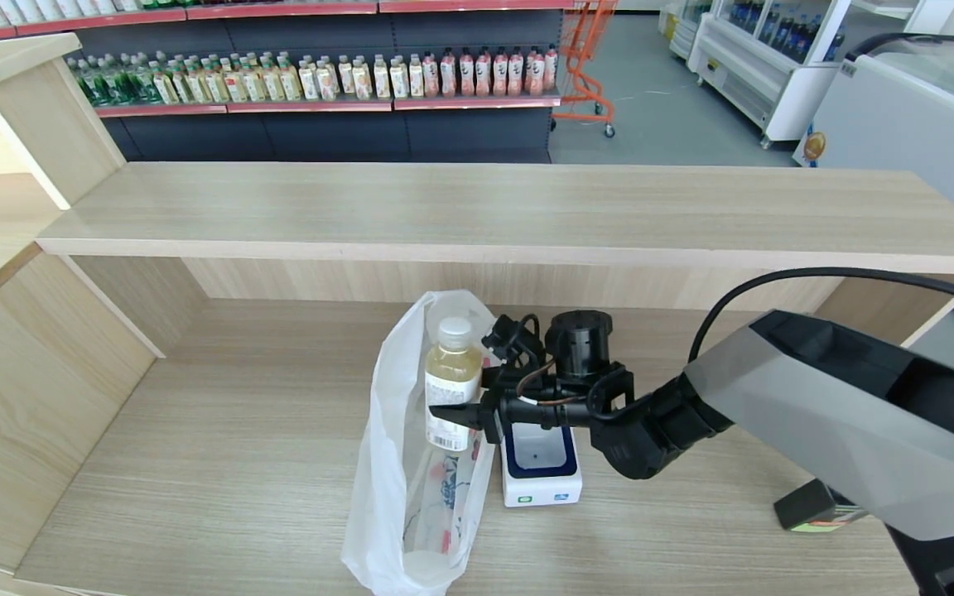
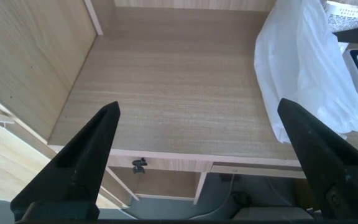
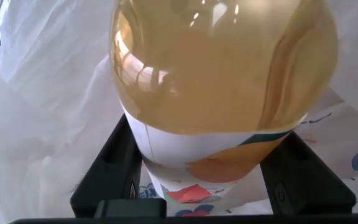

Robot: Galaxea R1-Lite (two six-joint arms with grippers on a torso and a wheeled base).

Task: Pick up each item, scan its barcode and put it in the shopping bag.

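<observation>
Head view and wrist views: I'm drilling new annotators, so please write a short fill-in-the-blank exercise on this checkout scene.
The right gripper is shut on a capped ___ of yellowish drink.
It holds this in the mouth of the white shopping ___.
The left gripper is ___, not shut, and holds nothing.
Missing words: bottle; bag; open.

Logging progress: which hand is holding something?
The right hand, shut on the bottle at the bag's mouth; the left hand is open and empty.
</observation>
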